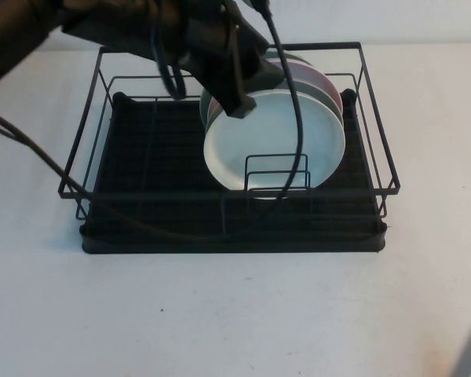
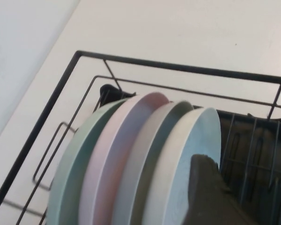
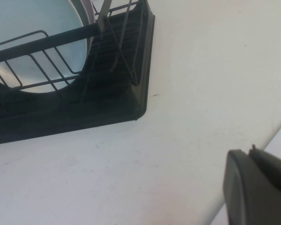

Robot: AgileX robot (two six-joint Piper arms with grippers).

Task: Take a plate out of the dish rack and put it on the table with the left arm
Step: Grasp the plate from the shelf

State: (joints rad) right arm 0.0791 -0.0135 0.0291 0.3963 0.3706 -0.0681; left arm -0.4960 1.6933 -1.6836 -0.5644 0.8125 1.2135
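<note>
The broad, plain white counter lies bare in front of the large rectangular black wire-frame dish rack, and this near area is judged the natural set-down zone for the task. The right claw is parked low at the counter's near right, well apart from the rack; only one dark finger shows in the right wrist view, and the claw is closed. Inside the rack, a small wire divider props the round, plain white, faintly mint-tinted plate, which stands on edge, leaning back, with a grey plate, a pink plate and a green plate behind it. The step in hand is judged to be the grasp of the front plate's upper rim. To do it well, seat one finger on the front face and the other in the narrow gap behind that plate only, so no neighbouring plate is caught; then lift straight up until the lower rim clears the divider and the rack's top wire before swinging toward the counter. The thick black left arm reaches in from the far left, over the rack's rear rail, angled down, with its cable trailing across the plate's face. The left claw sits at the plate's upper left rim; one finger rests against the front face, but the claw is still open.
</note>
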